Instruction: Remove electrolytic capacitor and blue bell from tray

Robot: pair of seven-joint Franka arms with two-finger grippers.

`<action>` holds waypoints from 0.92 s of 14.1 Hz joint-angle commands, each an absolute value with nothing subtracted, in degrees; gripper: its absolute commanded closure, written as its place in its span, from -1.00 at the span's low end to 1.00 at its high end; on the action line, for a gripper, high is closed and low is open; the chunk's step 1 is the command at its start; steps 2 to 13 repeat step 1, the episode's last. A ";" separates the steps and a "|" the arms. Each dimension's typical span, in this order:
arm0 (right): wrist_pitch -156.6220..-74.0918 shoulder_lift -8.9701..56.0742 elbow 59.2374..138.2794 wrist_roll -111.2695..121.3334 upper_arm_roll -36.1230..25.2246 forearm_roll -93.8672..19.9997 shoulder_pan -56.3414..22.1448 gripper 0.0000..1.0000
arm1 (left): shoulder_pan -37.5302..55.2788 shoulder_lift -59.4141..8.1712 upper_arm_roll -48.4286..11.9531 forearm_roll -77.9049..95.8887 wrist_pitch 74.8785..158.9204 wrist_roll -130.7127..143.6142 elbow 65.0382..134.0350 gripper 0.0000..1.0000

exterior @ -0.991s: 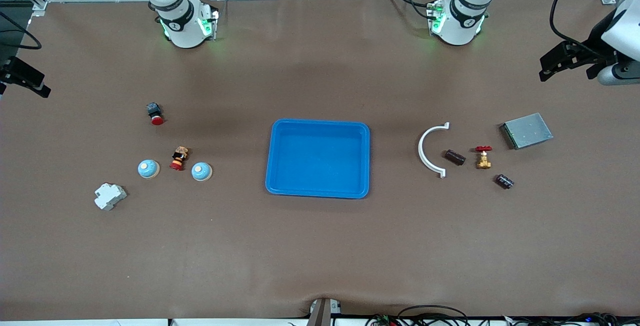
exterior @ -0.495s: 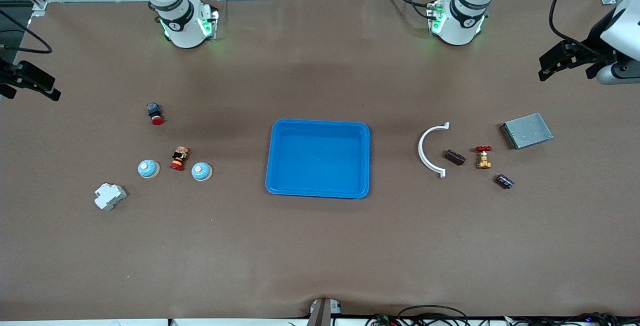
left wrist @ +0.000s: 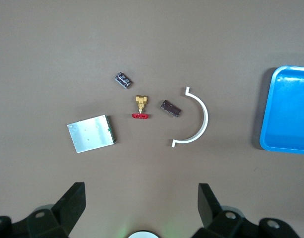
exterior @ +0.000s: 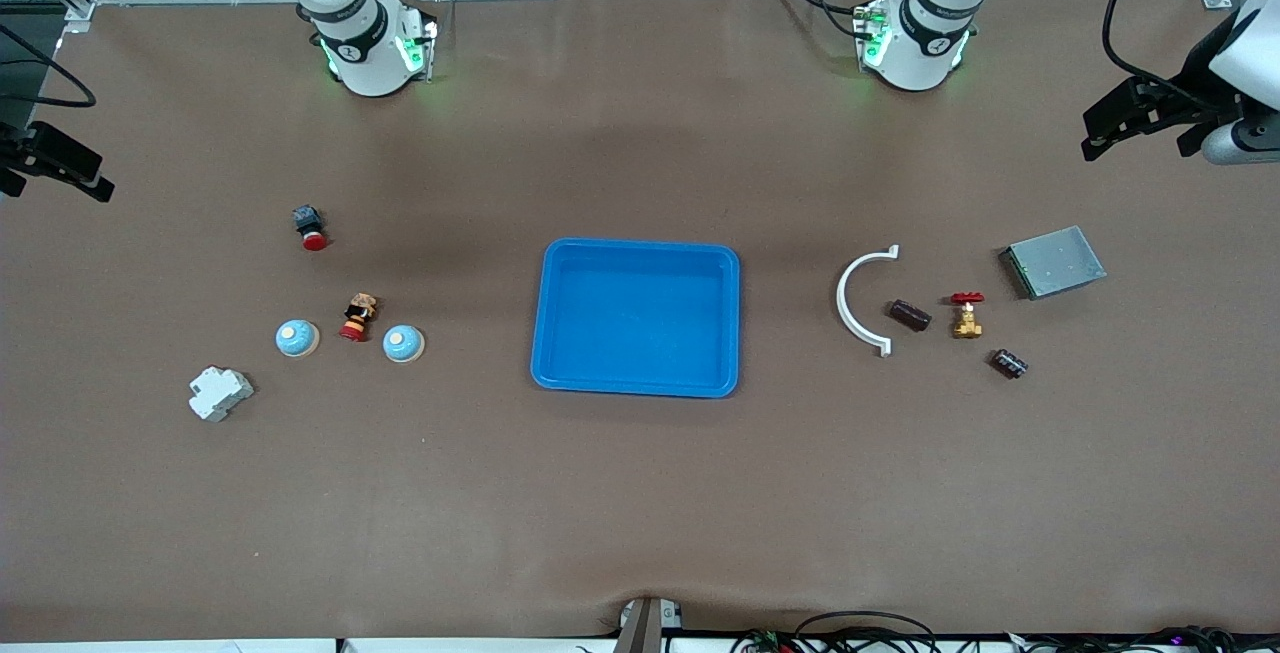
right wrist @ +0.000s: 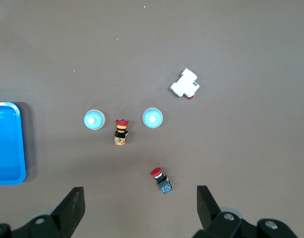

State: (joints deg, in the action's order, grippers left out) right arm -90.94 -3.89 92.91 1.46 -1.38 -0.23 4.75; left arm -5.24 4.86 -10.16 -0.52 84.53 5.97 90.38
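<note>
Sitting mid-table, tray (exterior: 637,318) cut off in both wrist views. Left gripper (left wrist: 141,208) spread wide, empty, high over plate (left wrist: 91,133), valve (left wrist: 140,107) and capacitors (left wrist: 171,108) (left wrist: 123,80). Right gripper (right wrist: 140,208) spread wide, empty, above bells (right wrist: 152,118) (right wrist: 94,120) and red button (right wrist: 161,180). Fingertips in view.

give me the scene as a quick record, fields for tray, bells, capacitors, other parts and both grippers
tray: blue tray, mid-table, nothing in it
bells: two blue bells, toward the right arm's end, a small figurine between them
capacitors: two dark capacitors, toward the left arm's end
other parts: white curved clip, brass valve, metal box, red push button, white breaker
left gripper: jaws open, holding nothing, over the table's end
right gripper: jaws open, holding nothing, over the table's end
</note>
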 commanded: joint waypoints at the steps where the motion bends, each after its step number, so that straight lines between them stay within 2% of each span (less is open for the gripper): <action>1: -90.18 -3.95 92.20 1.93 -2.02 -0.35 4.31 -1.00 | -5.36 5.10 -10.28 -0.44 83.50 6.24 89.56 -1.00; 13: -90.18 -3.95 92.20 1.93 -2.02 -0.35 4.31 -1.00 | -5.36 5.10 -10.28 -0.44 83.50 6.24 89.56 -1.00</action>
